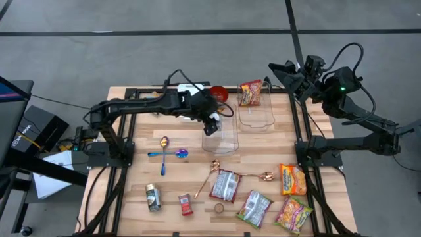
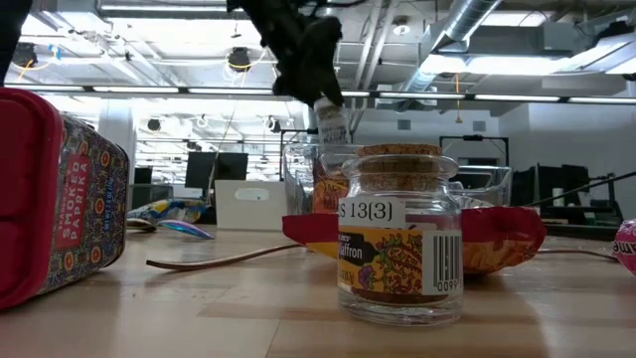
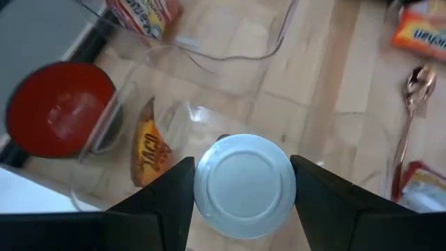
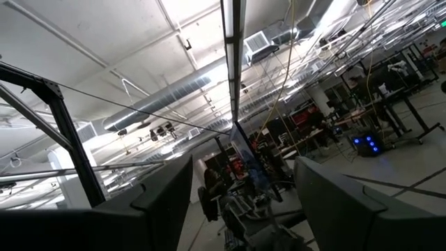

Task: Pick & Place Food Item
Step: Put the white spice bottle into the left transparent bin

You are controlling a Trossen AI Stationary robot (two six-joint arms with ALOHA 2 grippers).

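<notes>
My left gripper [image 1: 212, 122] is shut on a small round jar [image 3: 244, 185] with a pale round end. It hangs over the near clear container [image 1: 221, 137], which stands on the table. In the low view the jar [image 2: 331, 124] hangs under the gripper, above that container's rim. A yellow taco packet [image 3: 149, 150] lies inside the container. A red bowl [image 1: 219, 94] stands just behind it. A second clear container [image 1: 255, 113] holds a red-and-yellow food packet [image 1: 250, 92]. My right gripper [image 1: 279, 69] waits open and empty, raised past the table's far right corner. My left gripper pinches the jar's round side wall [image 3: 202, 187] between its two fingers [image 3: 167, 199], one on each side. The fingers come from above, pointing down. The jar is lifted clear over the near clear container, a little tilted, with its pale round end toward the wrist camera.
Blue spoons [image 1: 164, 155] and a copper spoon [image 1: 207, 178] lie mid-table. Along the near edge are a small can [image 1: 152, 196], a red paprika tin and several snack packets [image 1: 254, 207]. A corked spice jar [image 2: 397, 234] and the red paprika tin [image 2: 60, 199] stand close to the low camera.
</notes>
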